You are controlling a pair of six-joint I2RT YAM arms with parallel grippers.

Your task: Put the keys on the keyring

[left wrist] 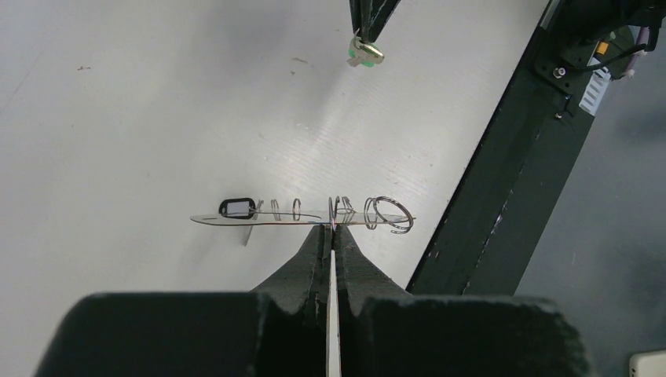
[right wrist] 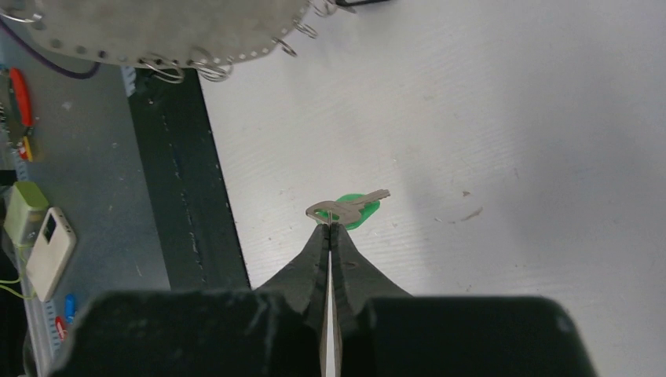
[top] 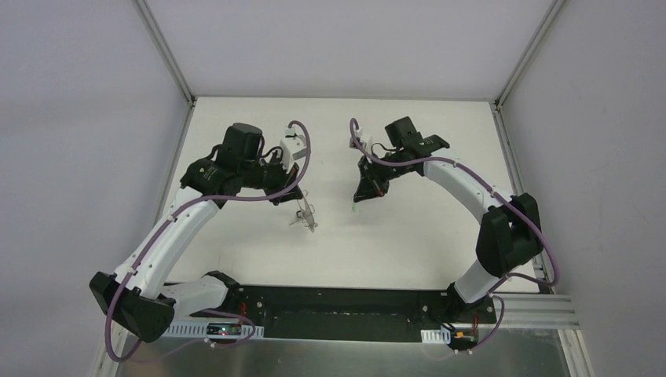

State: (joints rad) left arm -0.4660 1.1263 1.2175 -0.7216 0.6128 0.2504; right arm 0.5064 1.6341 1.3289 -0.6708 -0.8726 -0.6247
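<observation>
My left gripper (left wrist: 332, 228) is shut on the edge of the keyring (left wrist: 267, 219). Seen edge-on, the keyring is a thin flat silver piece with small wire rings (left wrist: 389, 214) and a black oval tag (left wrist: 236, 207) along it. It hangs above the table (top: 305, 217). In the right wrist view the keyring (right wrist: 157, 31) shows as a silver plate with holes round its rim. My right gripper (right wrist: 330, 225) is shut on the silver key with a green piece behind it, held above the table to the right of the keyring (top: 356, 208).
A black base rail (top: 338, 310) runs along the near table edge, close under both arms. Small devices and tools (right wrist: 39, 236) lie on the grey surface beyond the rail. Enclosure posts (top: 165, 47) and walls border the white table on the left and right.
</observation>
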